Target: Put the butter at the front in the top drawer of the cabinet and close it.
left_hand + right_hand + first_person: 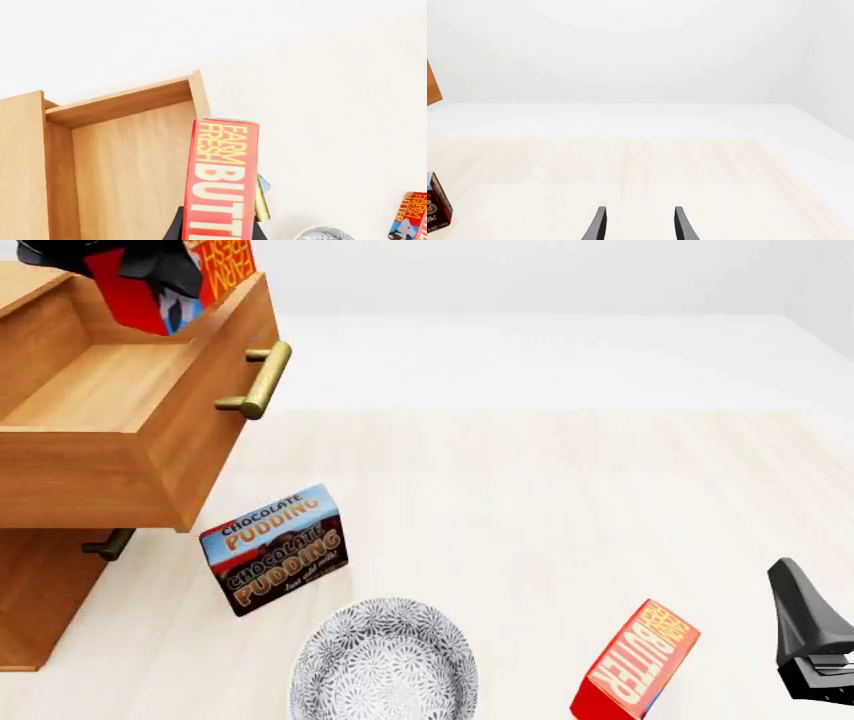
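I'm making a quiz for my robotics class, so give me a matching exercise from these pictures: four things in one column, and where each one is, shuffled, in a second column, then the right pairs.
Things:
1. held butter carton
2. chocolate pudding box
3. patterned bowl
4. right claw

Places:
A. near edge of the table, between the pudding box and the other butter carton
B. on the table just in front of the cabinet
C. in the left claw, above the open top drawer
D. empty and open, at the table's right side

Pairs: 1-C, 2-B, 3-A, 4-D
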You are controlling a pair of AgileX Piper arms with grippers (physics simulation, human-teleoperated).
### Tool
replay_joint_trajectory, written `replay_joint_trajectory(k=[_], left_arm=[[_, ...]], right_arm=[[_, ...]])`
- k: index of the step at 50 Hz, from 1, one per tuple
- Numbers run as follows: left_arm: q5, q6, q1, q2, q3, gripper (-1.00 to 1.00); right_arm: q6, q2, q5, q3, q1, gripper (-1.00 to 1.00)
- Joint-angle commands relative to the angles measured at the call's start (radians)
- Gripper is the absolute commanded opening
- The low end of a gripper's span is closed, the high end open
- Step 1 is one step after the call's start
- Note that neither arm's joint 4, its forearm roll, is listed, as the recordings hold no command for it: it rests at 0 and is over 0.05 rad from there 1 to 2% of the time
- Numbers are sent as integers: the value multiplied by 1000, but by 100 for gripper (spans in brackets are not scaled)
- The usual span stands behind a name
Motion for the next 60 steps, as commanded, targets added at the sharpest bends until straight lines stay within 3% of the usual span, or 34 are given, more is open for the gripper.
replay_joint_trajectory(k=[1, 17, 36, 60], left_arm=[[0, 41, 81, -65, 46, -100], [0, 27, 140, -136, 122, -100], [0, -46, 216, -213, 211, -100], [0, -109, 234, -126, 163, -100]], right_arm=[[0, 1, -4, 2, 0, 100], [0, 1, -3, 2, 0, 100], [0, 1, -3, 2, 0, 100], [0, 1, -3, 2, 0, 100]])
